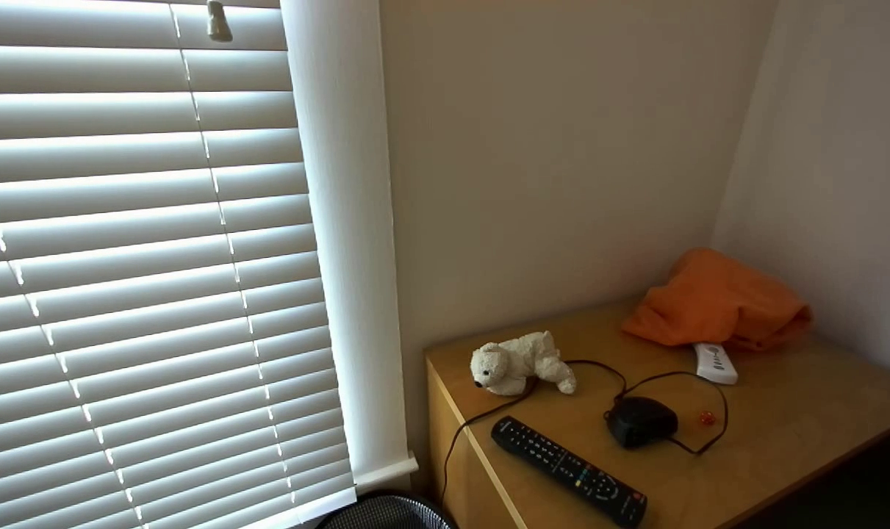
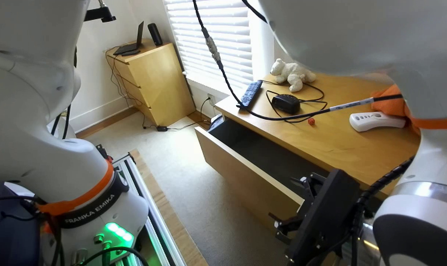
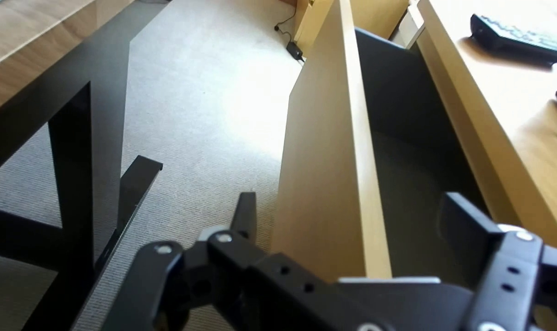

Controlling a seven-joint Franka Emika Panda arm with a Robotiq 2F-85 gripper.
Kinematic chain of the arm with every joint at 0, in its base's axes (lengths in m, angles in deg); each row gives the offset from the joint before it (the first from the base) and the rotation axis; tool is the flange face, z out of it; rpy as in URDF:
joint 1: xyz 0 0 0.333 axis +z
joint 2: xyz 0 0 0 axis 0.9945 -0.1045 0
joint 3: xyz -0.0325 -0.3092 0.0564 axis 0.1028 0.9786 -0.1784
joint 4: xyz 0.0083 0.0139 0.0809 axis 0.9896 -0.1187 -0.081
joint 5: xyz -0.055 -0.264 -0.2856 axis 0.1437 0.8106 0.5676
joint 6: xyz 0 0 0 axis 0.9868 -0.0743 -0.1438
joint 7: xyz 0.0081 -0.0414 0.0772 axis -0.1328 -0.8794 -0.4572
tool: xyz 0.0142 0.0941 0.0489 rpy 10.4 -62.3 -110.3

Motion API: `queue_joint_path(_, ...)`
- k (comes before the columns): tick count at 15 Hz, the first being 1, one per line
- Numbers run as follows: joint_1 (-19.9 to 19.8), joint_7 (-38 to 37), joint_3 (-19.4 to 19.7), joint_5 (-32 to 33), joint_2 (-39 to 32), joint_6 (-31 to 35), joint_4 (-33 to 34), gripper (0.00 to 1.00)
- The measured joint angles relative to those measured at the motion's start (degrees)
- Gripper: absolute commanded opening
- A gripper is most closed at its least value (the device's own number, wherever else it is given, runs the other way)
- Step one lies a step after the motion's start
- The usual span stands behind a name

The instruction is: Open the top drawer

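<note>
The top drawer (image 2: 241, 173) of the light wood dresser (image 2: 334, 136) is pulled out, and its dark inside shows in an exterior view. The drawer's front panel (image 3: 326, 161) runs up the middle of the wrist view. My gripper (image 2: 284, 199) is at the panel's near end, over its top edge. In the wrist view, the gripper (image 3: 350, 197) is open. One finger is outside the panel and the other is over the drawer's inside. Both fingers appear apart from the wood. The gripper and the drawer front are out of view in an exterior view that shows the dresser top (image 1: 783, 411).
On the dresser lie a white plush bear (image 1: 518, 364), a black remote (image 1: 569, 470), a black corded device (image 1: 641, 421), an orange cloth (image 1: 716, 301) and a white remote (image 2: 376, 121). A black-legged table (image 3: 76, 161) stands left in the wrist view. A wire bin (image 1: 386, 513) stands beside the dresser.
</note>
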State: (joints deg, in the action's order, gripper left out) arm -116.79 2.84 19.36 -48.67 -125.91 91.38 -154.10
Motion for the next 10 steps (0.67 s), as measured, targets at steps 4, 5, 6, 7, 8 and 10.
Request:
queue_joint_path(4, -0.9, -0.4, -2.1, -0.3, 1.7, -3.0, 0.5, 1.00)
queue_joint_path(5, -1.1, -0.4, -2.7, -0.7, 2.0, -3.6, 0.6, 0.75)
queue_joint_path(6, -1.2, -0.4, -3.3, -1.4, 2.2, -3.8, 0.8, 0.74)
queue_joint_path(7, -1.4, -0.2, -3.9, -2.4, 2.3, -3.8, 1.0, 0.65)
queue_joint_path(8, -1.4, 0.4, -4.3, -3.3, 2.4, -3.7, 1.2, 0.57)
queue_joint_path(10, -1.3, 3.8, -5.1, -4.0, 2.8, -1.5, 1.3, 0.42)
